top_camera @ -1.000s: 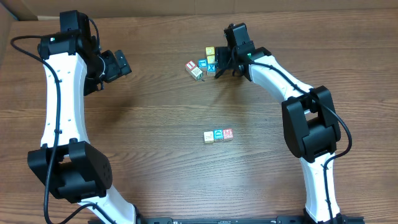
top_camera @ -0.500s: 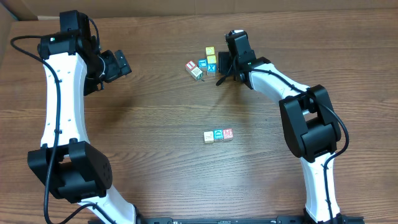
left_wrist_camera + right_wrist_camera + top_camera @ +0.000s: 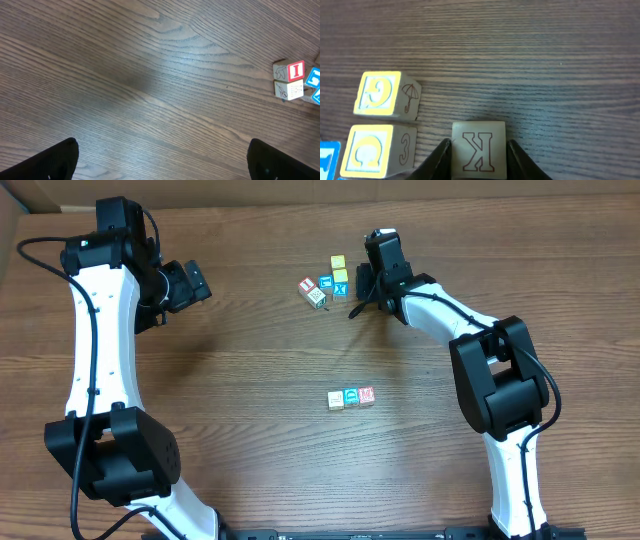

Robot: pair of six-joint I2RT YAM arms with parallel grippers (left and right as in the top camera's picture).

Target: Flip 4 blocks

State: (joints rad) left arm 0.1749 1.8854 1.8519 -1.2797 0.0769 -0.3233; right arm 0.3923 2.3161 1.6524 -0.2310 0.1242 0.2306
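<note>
Compared with a second ago, the right gripper [image 3: 479,144] is sitting slightly lower by the top cluster. Its fingers [image 3: 441,156] are now pressing both sides of the K block [image 3: 479,155], clamping it where it rests on the table [image 3: 545,60]. That block is lying just right of the lower yellow block [image 3: 370,150], below the upper yellow block [image 3: 376,95].

The left gripper [image 3: 162,150] is hanging unchanged, jaws spread wide and holding nothing. No block is showing any shift. The row of three [image 3: 351,396] is lying mid-table, well apart from the cluster.

From overhead the right gripper is hiding the K block entirely. Its wrist view is cutting off the K block's lower edge and most of a blue block [image 3: 327,157]. The left wrist view is catching a red block [image 3: 296,70] at its right edge.
</note>
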